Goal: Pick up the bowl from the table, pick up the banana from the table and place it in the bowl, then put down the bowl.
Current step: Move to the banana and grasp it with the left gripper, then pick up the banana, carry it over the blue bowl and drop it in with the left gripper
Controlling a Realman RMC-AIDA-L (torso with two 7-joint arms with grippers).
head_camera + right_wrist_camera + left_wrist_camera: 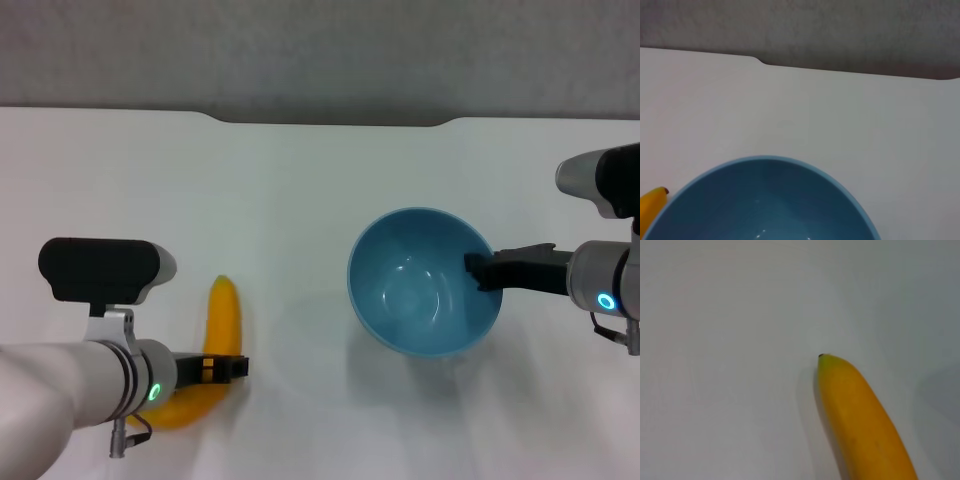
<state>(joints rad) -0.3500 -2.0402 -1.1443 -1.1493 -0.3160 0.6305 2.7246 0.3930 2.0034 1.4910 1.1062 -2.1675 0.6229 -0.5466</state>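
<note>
Right gripper (485, 270) clamps bowl (425, 282) rim, tilted; left gripper (228, 369), left of bowl, straddles banana (222, 318); next lift banana into bowl

The head camera looked down over the table (300, 200). Both close wrist cameras shared the banana (860, 420); the right one faced the far edge.

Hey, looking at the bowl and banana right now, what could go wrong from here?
The right gripper grips the bowl only at its right rim, and the bowl looks tilted, so it may slip or swing once weight goes in. The left gripper straddles the banana near its middle, but the banana could still twist on lifting. The banana is longer than the bowl is wide, so it may overhang the rim and tip out.
</note>
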